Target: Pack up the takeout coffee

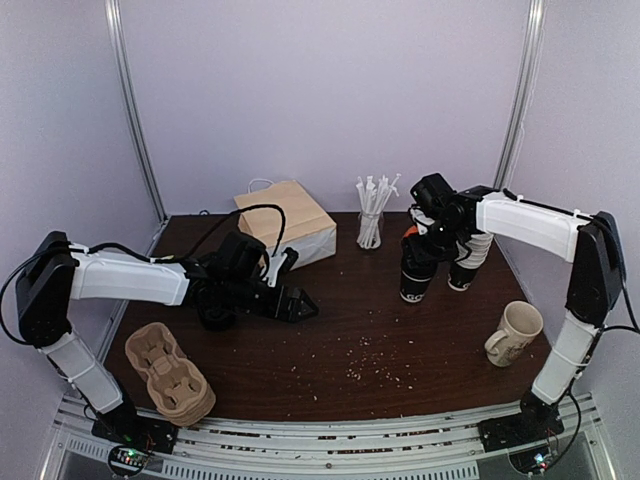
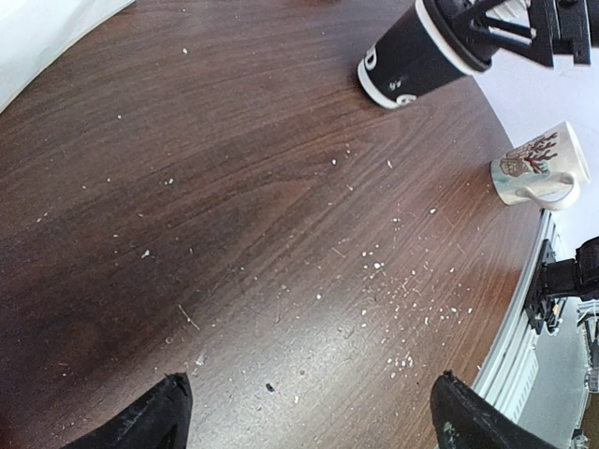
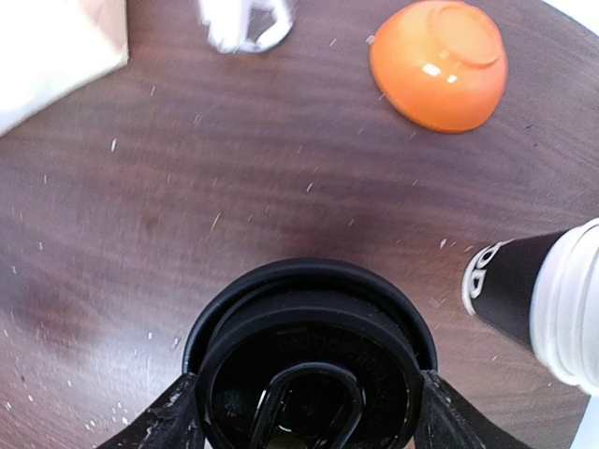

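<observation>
Right pincer (image 3: 309,416) clamps takeout coffee (image 3: 309,360) at lid; left pincer (image 2: 309,402) spread wide above table (image 2: 234,187).

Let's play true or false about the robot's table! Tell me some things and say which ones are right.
1. The cream mug lies on its side. False: it stands upright.
2. The right gripper has its fingers on either side of the takeout coffee lid. True.
3. The left gripper holds a straw. False: it is open and empty; the straws stand in a glass at the back.
4. The orange bowl is upside down. True.
</observation>
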{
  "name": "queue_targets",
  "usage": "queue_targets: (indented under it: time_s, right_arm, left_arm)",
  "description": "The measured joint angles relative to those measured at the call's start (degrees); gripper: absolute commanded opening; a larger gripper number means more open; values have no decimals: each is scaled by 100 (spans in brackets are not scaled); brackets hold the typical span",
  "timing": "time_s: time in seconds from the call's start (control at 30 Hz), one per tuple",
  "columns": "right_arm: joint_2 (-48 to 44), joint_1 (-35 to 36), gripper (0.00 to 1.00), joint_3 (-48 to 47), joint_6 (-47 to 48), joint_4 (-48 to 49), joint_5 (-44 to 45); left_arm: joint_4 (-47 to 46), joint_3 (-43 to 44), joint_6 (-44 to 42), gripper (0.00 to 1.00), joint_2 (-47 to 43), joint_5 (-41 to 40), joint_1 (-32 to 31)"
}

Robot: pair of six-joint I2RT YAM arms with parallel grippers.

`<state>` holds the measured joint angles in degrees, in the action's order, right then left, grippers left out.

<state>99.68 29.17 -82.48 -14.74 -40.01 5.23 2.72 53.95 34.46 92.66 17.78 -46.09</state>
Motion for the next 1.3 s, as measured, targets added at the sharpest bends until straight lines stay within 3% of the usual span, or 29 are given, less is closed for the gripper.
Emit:
queue_targets:
  time_s: [0.47,0.53,0.77,0.87,1.1,1.3]
  right_arm:
    - [977,-654,65,-1104,157,127,-188]
    - [1054,-678,69,-1115,160,144,-195]
    - [1104,-697,99,-1189,173,111,-286]
    - [1099,-697,100,-1189,190,109,-332]
    - [796,-664,100,-1191,105,70,-540]
    - [-295,-260,100,-986,-11,289,-678]
  left_arm:
    - [44,83,-15,91,87,4,33]
    - [44,94,-15,91,107,11,39]
    - [46,116,-46,93,151,44,39]
    - [48,122,-72,93,151,46,39]
    - [111,122,-114,93,94,-72,39]
    - [273,122,-74,92,-302,-483,120]
